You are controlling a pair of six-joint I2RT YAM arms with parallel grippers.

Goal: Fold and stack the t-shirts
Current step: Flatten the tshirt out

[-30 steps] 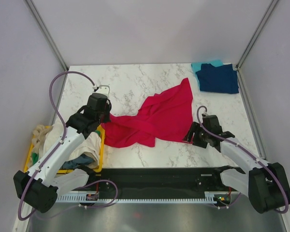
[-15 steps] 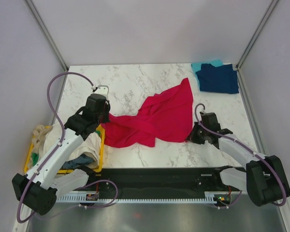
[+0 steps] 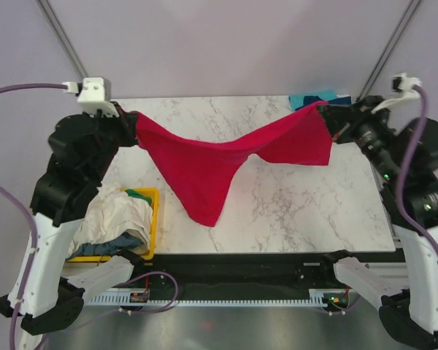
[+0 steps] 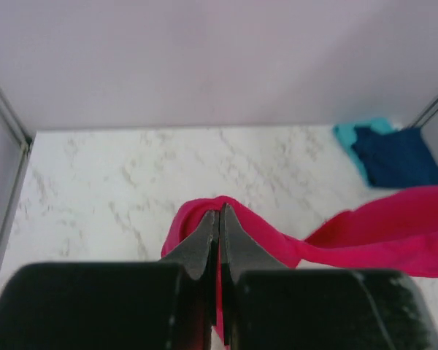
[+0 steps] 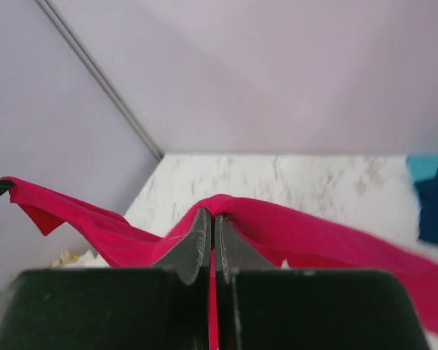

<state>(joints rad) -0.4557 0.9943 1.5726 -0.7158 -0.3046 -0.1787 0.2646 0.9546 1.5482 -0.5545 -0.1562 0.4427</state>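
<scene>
The left fingers [image 4: 203,244] and right fingers [image 5: 193,244] each pinch an edge of the crimson t-shirt [image 3: 204,168], stretching it in the air above the counter [image 3: 299,208], probably to open it for folding. A folded navy tee [image 4: 398,157] waits far right.

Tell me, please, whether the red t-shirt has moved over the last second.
Yes. The red t-shirt lay spread on the table; now it hangs lifted above it, stretched between the left tool and right tool, both shut on it.

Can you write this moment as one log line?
left jaws: shut on red t-shirt | right jaws: shut on it too | shirt: stretched out, middle sagging
</scene>
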